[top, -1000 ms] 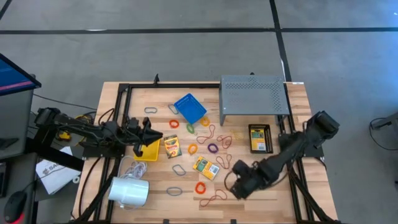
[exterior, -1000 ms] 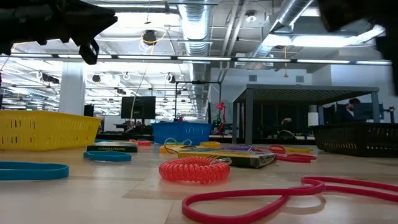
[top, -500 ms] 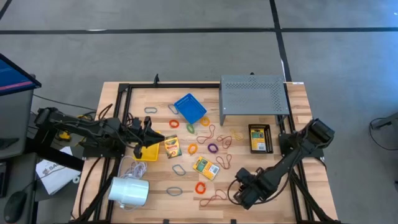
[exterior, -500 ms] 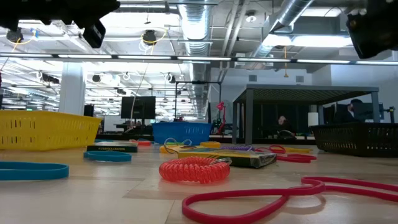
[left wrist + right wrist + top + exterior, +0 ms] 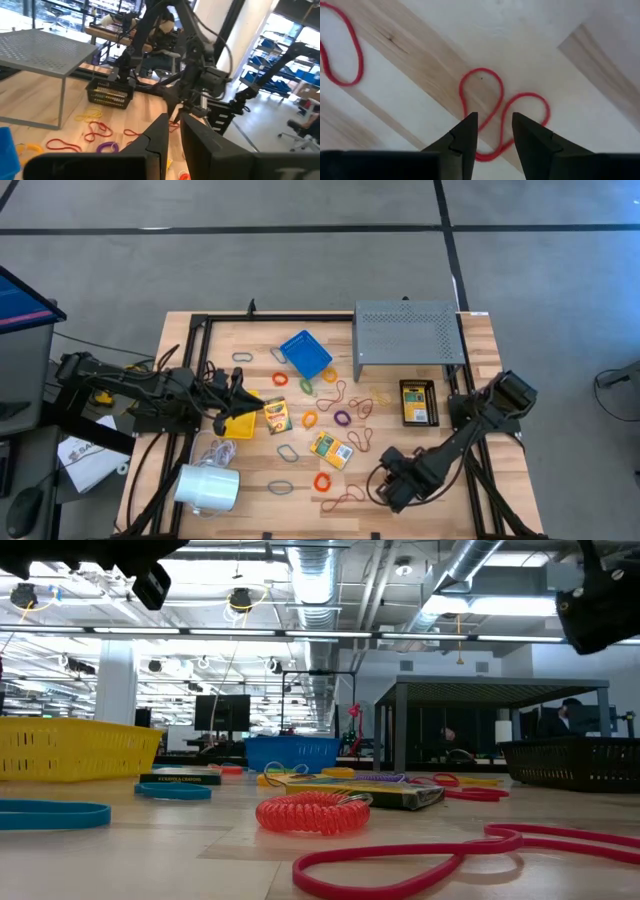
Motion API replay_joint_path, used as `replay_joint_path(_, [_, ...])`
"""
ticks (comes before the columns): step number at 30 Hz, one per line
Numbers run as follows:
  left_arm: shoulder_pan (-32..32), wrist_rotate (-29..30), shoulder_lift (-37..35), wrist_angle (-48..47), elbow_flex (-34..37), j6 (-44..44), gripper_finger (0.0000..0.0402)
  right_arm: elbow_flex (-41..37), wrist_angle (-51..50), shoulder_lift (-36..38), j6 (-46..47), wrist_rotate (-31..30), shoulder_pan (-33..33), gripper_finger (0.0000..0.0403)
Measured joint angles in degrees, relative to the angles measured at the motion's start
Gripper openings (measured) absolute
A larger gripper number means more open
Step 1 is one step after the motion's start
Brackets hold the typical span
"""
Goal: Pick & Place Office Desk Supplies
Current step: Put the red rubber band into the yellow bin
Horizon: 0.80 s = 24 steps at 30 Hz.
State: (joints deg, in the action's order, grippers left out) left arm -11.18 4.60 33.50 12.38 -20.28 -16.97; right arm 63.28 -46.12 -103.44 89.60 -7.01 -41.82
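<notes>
The right claw point(image 5: 492, 131) was held open just above a red rubber band point(image 5: 495, 107) lying flat near the counter's point(image 5: 440, 510) front edge. The band was judged light, limp and thin; one strand should be pinched against the wood. The left claw point(image 5: 172, 131), nearly closed and empty, waited above the counter's left side.

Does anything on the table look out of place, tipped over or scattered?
Yes. The white cylinder lies on its side at the table's front left corner, with its cord loose beside it. Many rubber bands are scattered loose over the middle of the table, and a red band lies twisted below the right gripper, whose jaws are open.
</notes>
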Motion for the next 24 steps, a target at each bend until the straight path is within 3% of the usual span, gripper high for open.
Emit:
replay_joint_path(4, [0.0, -1.5, 0.0, 0.0, -0.2, 0.0, 0.0044, -2.0, 4.7, 0.0, 1.2, 1.2, 0.0, 0.0156])
replay_joint_path(10, [0.0, -1.6, 0.0, 0.0, -0.2, 0.0, 0.0044, -2.6, -0.1, 0.0, 4.9, 1.4, -0.1, 0.0205])
replay_joint_path(24, [0.0, -1.5, 0.0, 0.0, -0.2, -1.5, 0.0044, -2.6, 3.0, 0.0, 3.4, 1.4, -0.1, 0.0173])
